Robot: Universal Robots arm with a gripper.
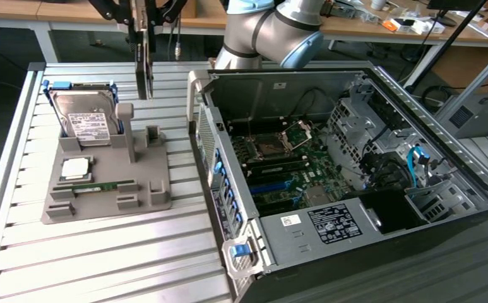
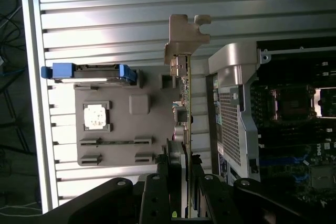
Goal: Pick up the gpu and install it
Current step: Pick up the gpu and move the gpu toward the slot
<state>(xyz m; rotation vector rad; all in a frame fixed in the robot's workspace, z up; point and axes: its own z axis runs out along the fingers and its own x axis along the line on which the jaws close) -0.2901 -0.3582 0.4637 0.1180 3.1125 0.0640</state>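
You see the gripper (image 2: 185,163) clamped on the gpu (image 2: 184,93), held edge-on over the grey holder (image 2: 139,129), at the holder's side facing the open computer case (image 2: 231,108). The holder carries a blue-railed hard drive (image 2: 92,73), a processor (image 2: 96,116) and a memory stick (image 2: 115,141), and rests on the slatted tabletop (image 2: 105,3).

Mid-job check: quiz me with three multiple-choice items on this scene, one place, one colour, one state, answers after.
1. Where is the gpu? A plugged in B in the hand C on the floor
2. The hard drive has side rails coloured: A red B blue C yellow
3. The computer case has its side: A open B closed C taped
Answers: 1 B, the hand grips it vertically above the table. 2 B, blue shows at both edges. 3 A, its interior lies exposed.
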